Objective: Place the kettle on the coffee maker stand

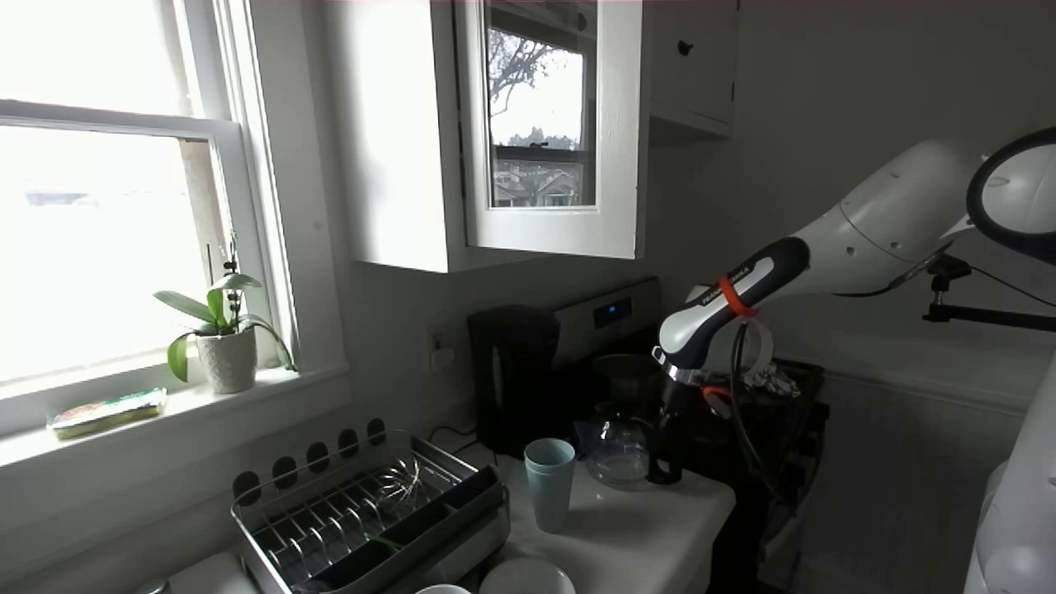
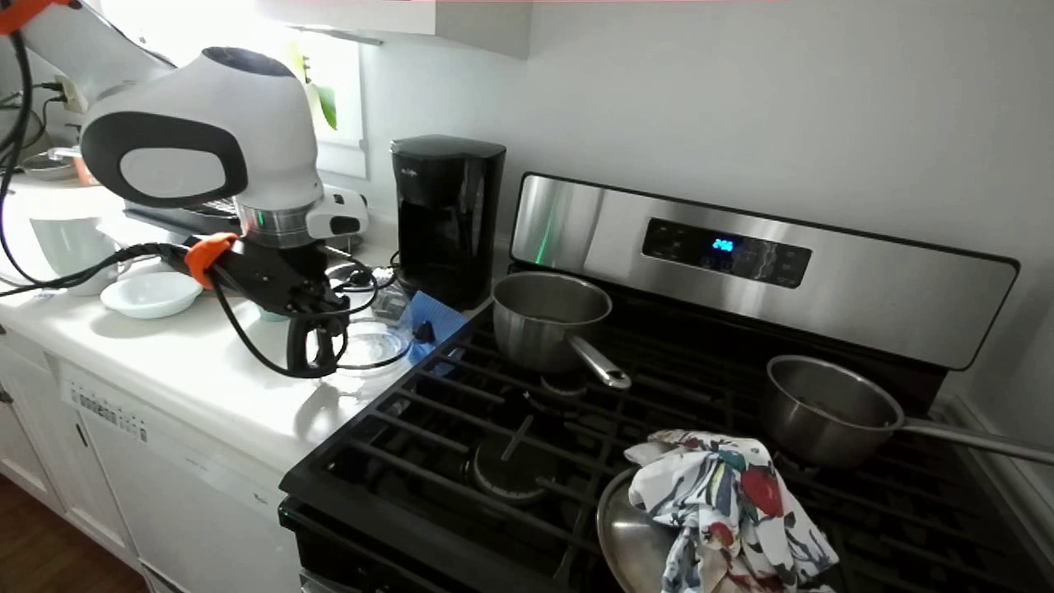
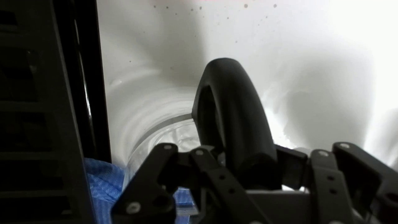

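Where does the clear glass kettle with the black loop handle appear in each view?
In an exterior view: clear glass kettle, just right of centre, lower half.
In an exterior view: kettle left of centre, partly hidden.
Wrist view: kettle at centre and below, partly behind black fingers.
Shared landmark: white countertop, in all three.

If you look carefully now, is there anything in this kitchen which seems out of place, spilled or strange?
Yes: a floral cloth lies bunched over a round metal pan or lid on the stove, an odd place for fabric. Small dark specks dot the counter near the kettle; I cannot tell what they are.
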Robot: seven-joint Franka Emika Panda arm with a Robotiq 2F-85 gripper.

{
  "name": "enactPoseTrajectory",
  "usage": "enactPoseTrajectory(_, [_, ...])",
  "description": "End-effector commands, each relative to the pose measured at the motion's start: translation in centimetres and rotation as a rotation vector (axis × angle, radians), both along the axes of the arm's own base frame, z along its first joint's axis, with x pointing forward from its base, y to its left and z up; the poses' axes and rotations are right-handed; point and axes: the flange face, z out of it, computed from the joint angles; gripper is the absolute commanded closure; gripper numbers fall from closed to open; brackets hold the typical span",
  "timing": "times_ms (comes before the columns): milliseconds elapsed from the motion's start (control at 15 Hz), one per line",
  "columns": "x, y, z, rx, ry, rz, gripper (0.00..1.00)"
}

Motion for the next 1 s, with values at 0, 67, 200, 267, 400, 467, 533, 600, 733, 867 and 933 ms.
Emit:
enactPoseTrajectory(0, [0.7,0.2,0.0,-0.021,0.026,-0.004,0.74])
enactPoseTrajectory(67, [0.7,0.2,0.2,-0.026,0.025,-0.006,0.68])
enactPoseTrajectory(200, [0.6,0.1,0.9,-0.044,0.018,-0.012,0.54])
enactPoseTrajectory(267, [0.6,0.2,1.4,-0.056,0.013,-0.014,0.48])
enactPoseTrajectory(400, [0.6,0.2,2.4,-0.078,0.002,-0.015,0.34])
enactPoseTrajectory(467, [0.8,0.2,2.9,-0.089,-0.001,-0.015,0.27])
enactPoseTrajectory(533, [0.9,0.3,3.2,-0.096,-0.004,-0.015,0.19])
enactPoseTrajectory(600, [1.2,0.4,3.6,-0.102,-0.007,-0.014,0.13])
enactPoseTrajectory(733, [1.8,0.9,4.1,-0.113,-0.015,-0.004,0.01])
enactPoseTrajectory(867, [2.3,1.3,4.2,-0.118,-0.014,0.009,0.04])
enactPoseTrajectory(933, [2.5,1.5,4.3,-0.119,-0.011,0.016,0.28])
